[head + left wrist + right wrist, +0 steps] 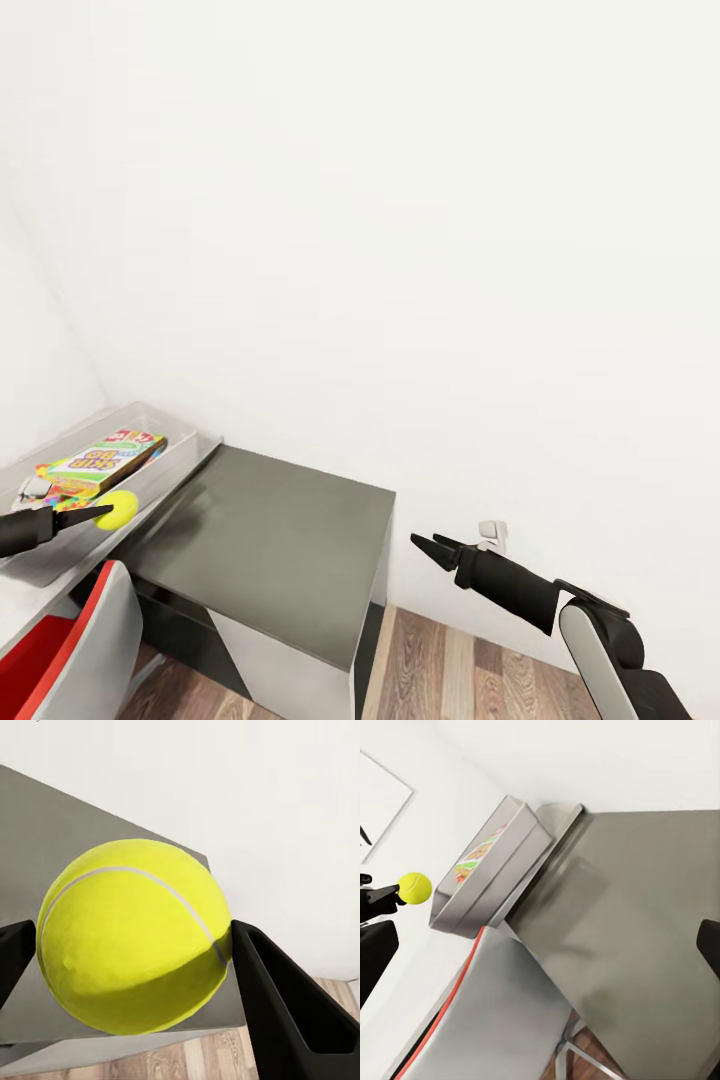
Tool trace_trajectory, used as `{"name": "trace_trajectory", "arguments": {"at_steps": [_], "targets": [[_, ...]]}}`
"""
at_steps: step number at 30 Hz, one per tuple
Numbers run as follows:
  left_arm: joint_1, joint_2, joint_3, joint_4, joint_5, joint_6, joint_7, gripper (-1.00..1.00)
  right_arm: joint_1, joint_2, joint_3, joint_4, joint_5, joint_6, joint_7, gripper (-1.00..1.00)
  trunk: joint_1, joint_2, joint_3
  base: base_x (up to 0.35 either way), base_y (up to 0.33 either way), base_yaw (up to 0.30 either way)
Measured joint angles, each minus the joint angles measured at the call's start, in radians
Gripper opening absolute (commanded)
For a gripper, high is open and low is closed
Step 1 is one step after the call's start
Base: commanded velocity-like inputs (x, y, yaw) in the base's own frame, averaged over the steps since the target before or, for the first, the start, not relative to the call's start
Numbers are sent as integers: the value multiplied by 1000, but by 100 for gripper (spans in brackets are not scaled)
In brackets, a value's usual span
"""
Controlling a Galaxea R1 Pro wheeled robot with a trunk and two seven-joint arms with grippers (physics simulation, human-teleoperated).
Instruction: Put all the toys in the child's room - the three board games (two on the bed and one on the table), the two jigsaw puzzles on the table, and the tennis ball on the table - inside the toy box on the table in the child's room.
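Nearest the robot, a chair (70, 650) with a grey back and red seat stands in front of the table (270, 540), at the side of the toy box (150, 425). Just past the chair's top edge, the left claw (100, 514) is clenched on the tennis ball (120, 508), its two dark fingers (289, 1012) pressed against opposite sides of the yellow-green ball, whose pale seam curves across its face in the left wrist view. The ball is held in the air just in front of the toy box, over its near wall and the edge where the white part of the table meets the lower dark grey section. In the right wrist view the ball (415, 887) also shows at the claw's tip, beside the toy box's (495, 870) grey wall. The right claw (432, 548) hangs well apart from the toy box, off the far corner of the dark grey table section and above the wood-plank floor (450, 670); its fingers stand a little apart with nothing between them, so it is released. Inside the toy box, a green-and-white board game (100, 462) lies flat on top, with a multicolour jigsaw puzzle (62, 494) showing beneath its near end. Beyond the toy box and table rises a plain white wall (400, 250).
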Motion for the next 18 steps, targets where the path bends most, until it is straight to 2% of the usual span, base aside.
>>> {"name": "trace_trajectory", "arguments": {"at_steps": [12,18], "targets": [[0,0,0,0,0,0,0,-100,0,0,2,-1,0,-3,1,100,0,0,18,6,3,0],[0,0,0,0,0,0,0,-100,0,0,2,-1,0,-4,1,100,0,0,28,105,164,37]]}}
